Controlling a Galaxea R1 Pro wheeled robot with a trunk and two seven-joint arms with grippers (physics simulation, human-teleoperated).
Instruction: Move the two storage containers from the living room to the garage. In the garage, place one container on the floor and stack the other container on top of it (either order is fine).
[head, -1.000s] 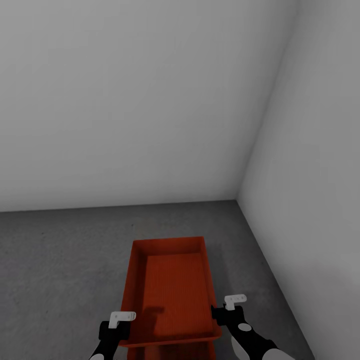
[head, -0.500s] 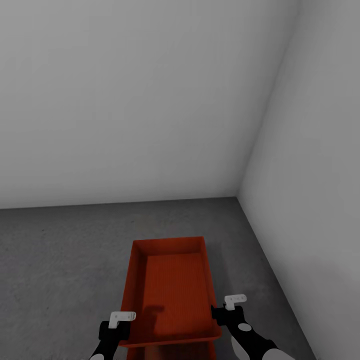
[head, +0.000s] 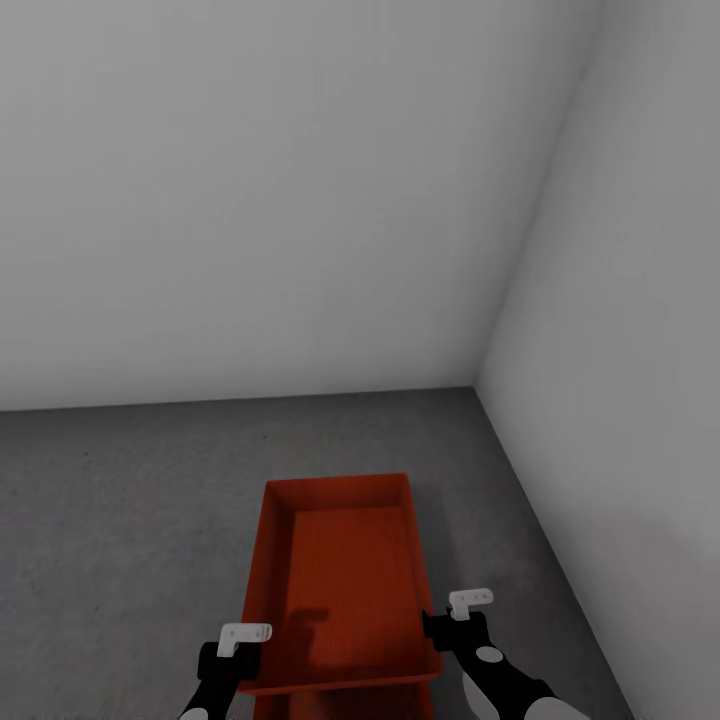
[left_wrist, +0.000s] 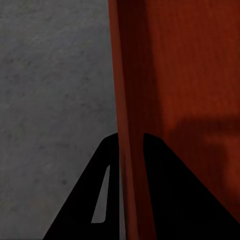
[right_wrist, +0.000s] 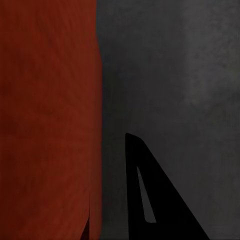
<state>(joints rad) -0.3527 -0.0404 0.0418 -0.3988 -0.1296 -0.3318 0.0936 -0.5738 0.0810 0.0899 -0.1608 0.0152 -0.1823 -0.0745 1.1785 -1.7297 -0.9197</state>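
Left gripper (left_wrist: 131, 150): two dark fingers clamped on the left long wall of the upper orange-red rectangular plastic tub (head: 345, 580), one finger on each face. Right gripper (head: 445, 628): at the tub's right rim; whether its jaws grip cannot be told. The tub sits above a second orange-red tub (head: 345, 703), whose edge shows beneath it, on the speckled dark-grey concrete floor (head: 120, 520) near the corner of two pale-grey walls (head: 300, 200).
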